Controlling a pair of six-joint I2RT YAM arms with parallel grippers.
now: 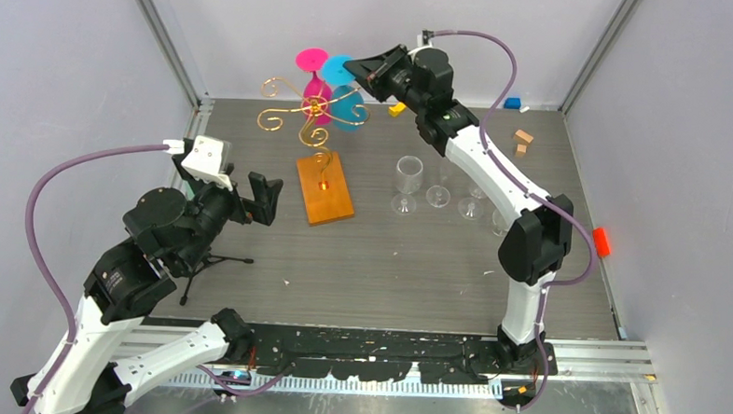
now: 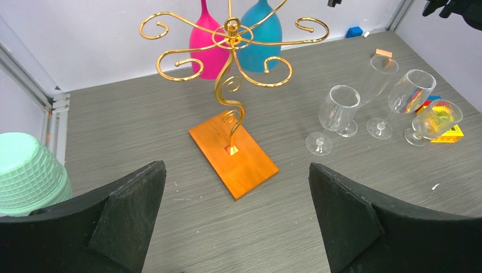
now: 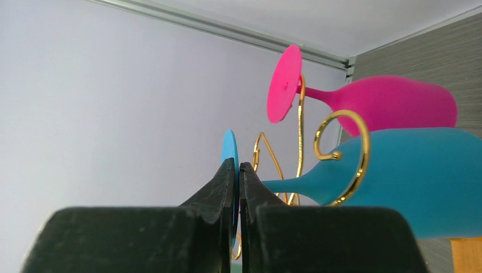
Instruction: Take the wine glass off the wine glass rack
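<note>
The right hand (image 1: 359,69) is at the upper middle of the top view. It pinches the round foot of the blue wine glass (image 1: 350,105), which hangs upside down in the wine glass rack (image 1: 292,110) beside a pink wine glass (image 1: 315,95). Its arm reaches long from the lower right, with the wrist turned so that the fingers meet the foot from the right side. The left hand (image 1: 262,195) waits at the left, apart from the rack, on a raised folded arm.

In the left wrist view, the left hand's fingers (image 2: 128,216) stand wide apart and hold nothing. They face the rack, and clear glasses (image 2: 335,114) stand on the worktop (image 2: 142,142) at the right.

In the right wrist view, the fingers are closed on the thin blue disc at the centre. I think the hand takes the foot because a gold curl cages the bowl, so the glass must slide outward along the wire.
</note>
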